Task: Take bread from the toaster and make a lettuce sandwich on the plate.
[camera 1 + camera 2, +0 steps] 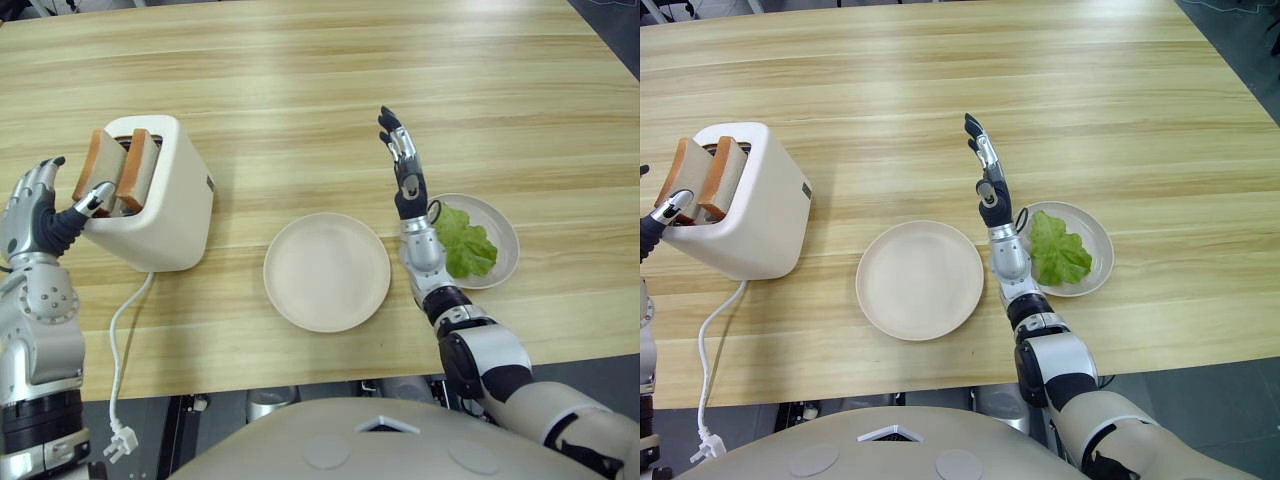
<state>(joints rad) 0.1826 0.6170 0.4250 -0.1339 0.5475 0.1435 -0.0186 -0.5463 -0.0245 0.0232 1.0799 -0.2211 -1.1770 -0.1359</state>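
Left hand (40,215) at brown toast slices (140,168) in the cream plastic toaster (175,215), hold unclear. Light, crumbly, they likely want pinching by the crust. Right hand (408,180) splayed, empty

toaster (160,205) left, plate (327,271) centre; lettuce (465,240) right on another plate (503,238)
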